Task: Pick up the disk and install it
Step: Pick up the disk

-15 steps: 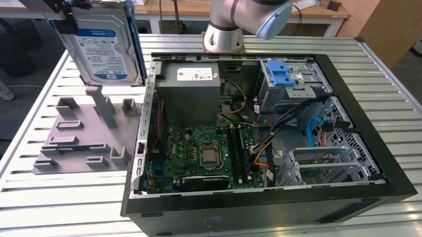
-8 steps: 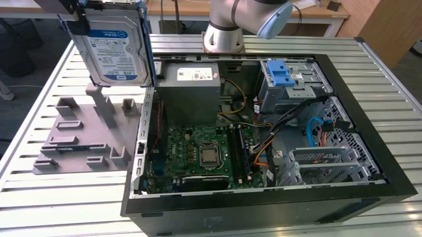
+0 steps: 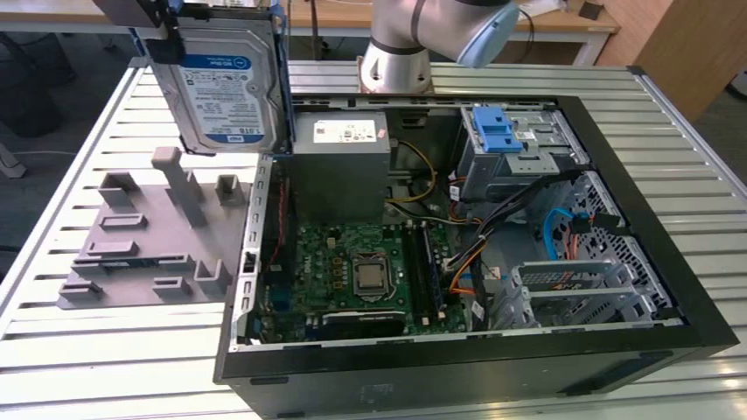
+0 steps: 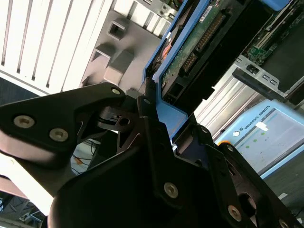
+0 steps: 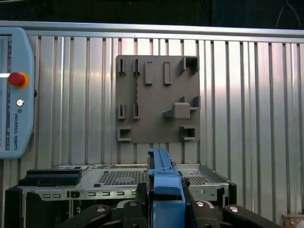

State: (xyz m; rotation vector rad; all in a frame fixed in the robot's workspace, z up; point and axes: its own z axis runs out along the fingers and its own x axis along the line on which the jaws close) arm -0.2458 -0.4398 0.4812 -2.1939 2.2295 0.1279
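The gripper (image 5: 164, 203) holds the disk (image 3: 222, 83) up in the air. Its black fingers (image 5: 141, 195) are shut tight on the blue rail (image 5: 164, 178) at the edge of the disk, one finger on each side, as the first wrist view shows. In the second wrist view the same fingers pinch the rail, and you can see the green circuit side (image 4: 202, 45) of the disk. In the exterior view the disk hangs upright at the top of that view's left side. Its white and blue label faces the camera. It touches nothing but the gripper, and it is not yet inside the computer. Below it in that view a grey plate (image 3: 140, 249) lies flat on the slatted tabletop (image 3: 94, 367). The plate has little blocks sticking up from it. To the exterior view's right of the plate is an open computer case (image 3: 467, 376), lying on its side so you can look in. Inside it are a green board (image 3: 350, 262), a grey metal box (image 3: 338, 166) with a small white sticker, and a grey cage (image 3: 520, 157) with a blue latch (image 3: 496, 131). The base of the robot arm (image 3: 397, 52) stands behind the case. In the first wrist view a light blue control pad (image 5: 14, 109) with a red button lies on the tabletop, well apart from the plate.
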